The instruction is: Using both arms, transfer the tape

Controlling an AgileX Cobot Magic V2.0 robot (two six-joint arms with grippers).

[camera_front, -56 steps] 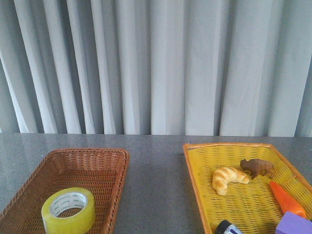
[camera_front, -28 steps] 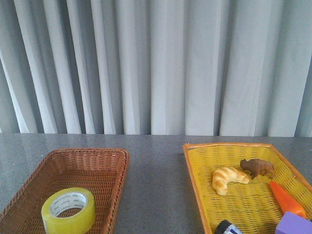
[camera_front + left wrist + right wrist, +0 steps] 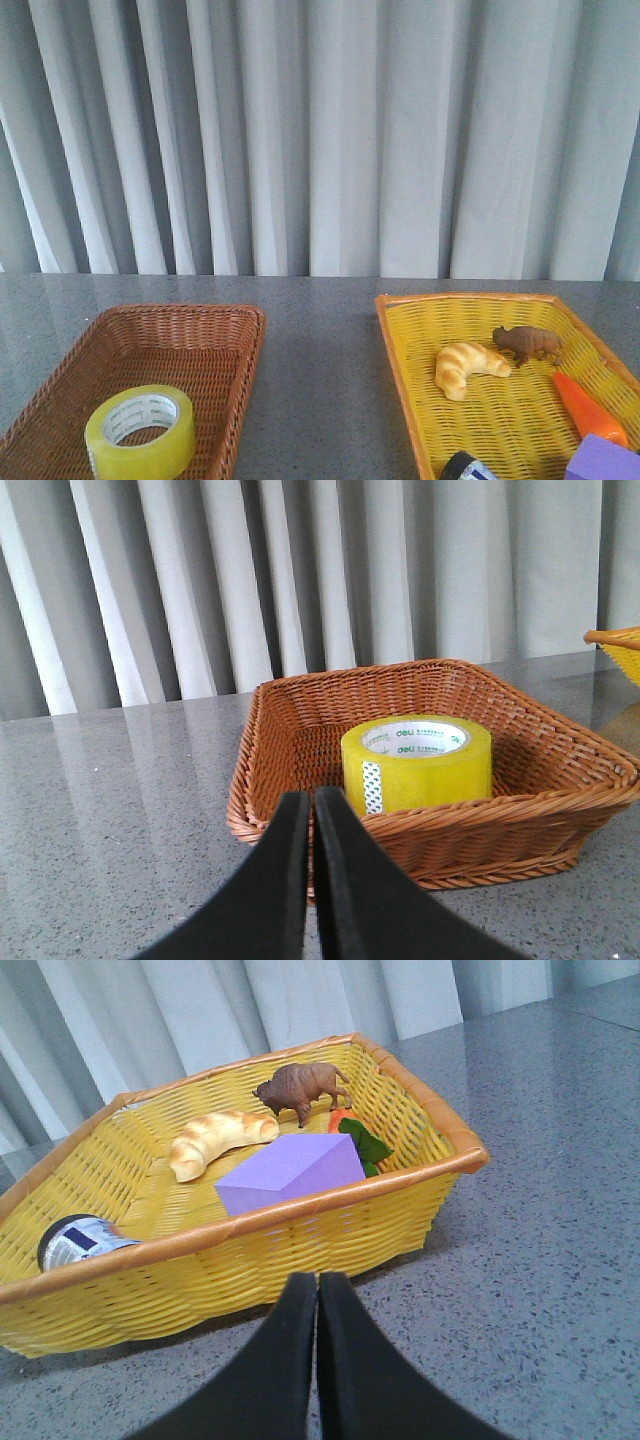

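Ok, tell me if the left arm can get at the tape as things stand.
Probably yes. The tape stands alone in the brown basket, open from above, ahead of the left gripper. The near rim is between them, and the jaws are shut, so open and come from above.

Two baskets are sitting on the table [image 3: 320, 340], well apart: wicker basket [image 3: 215, 330] on the left, flat tray basket [image 3: 400, 350] on the right, bare table between them. Curtain [image 3: 320, 130] is hanging behind the table's far edge. Tape [image 3: 141, 431] is lying flat in the near part of the left basket. In the right basket: croissant [image 3: 468, 367] sitting left of the animal figure [image 3: 528, 343], just beside it; carrot [image 3: 590, 408] lying nearer than the figure, along the right side; block [image 3: 603, 459] sitting at the near right corner, touching the carrot's end; round can [image 3: 468, 467] lying at the near edge, left of the block.
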